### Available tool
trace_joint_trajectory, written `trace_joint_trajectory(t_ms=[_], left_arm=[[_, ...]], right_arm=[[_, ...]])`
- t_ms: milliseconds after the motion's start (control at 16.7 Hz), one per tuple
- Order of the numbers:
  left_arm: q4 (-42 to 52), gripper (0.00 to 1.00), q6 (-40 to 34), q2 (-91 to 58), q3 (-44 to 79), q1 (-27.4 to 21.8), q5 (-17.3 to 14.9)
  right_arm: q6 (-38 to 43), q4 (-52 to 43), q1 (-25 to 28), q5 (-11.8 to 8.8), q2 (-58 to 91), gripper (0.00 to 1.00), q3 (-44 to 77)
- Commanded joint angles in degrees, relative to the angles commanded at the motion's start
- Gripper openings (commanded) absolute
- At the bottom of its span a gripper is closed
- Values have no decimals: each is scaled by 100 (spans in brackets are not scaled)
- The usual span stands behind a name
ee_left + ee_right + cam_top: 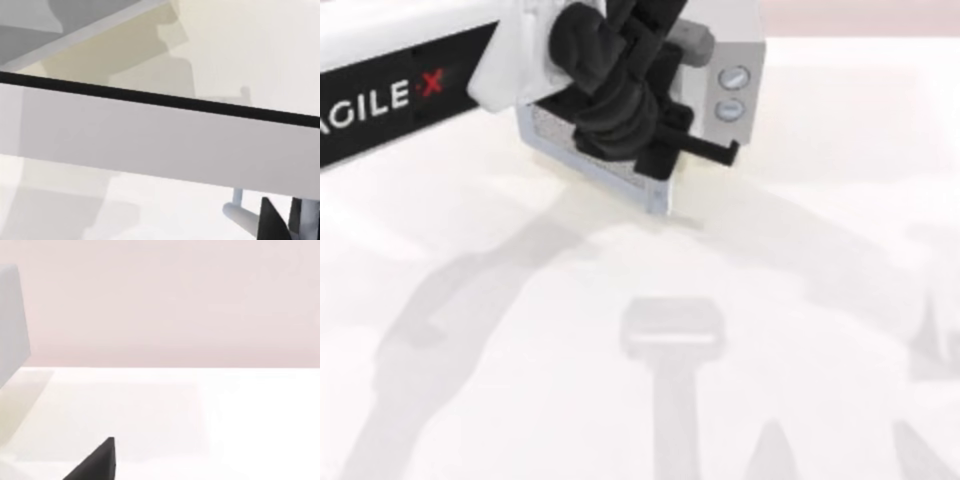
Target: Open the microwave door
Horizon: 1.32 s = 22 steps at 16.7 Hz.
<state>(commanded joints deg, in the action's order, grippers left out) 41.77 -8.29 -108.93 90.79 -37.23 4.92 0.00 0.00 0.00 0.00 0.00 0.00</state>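
At the table's (840,300) far edge, left of centre: microwave (745,55), knobs (731,92) facing forward, microwave door (595,165) swung partly out. Left gripper (705,150) at the door's free edge, finger spread impossible to tell. Right gripper (97,462) barely in view, spread likewise unclear.

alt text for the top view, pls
The left arm reaches in from the left, its gripper at the microwave door, which is swung partly open from the microwave at the table's far edge.
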Motion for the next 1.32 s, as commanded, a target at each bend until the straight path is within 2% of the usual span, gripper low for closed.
trace_joint_trajectory(t_ms=[180, 540, 1320], left_arm=[[-15, 0, 64, 45, -83, -5, -82], [-166, 0, 675, 417, -545, 187, -392], [-165, 0, 679, 417, -548, 188, -393]], right_arm=[[0, 0, 0, 0, 0, 100, 0], [0, 0, 0, 0, 0, 100, 0], [0, 0, 0, 0, 0, 100, 0]])
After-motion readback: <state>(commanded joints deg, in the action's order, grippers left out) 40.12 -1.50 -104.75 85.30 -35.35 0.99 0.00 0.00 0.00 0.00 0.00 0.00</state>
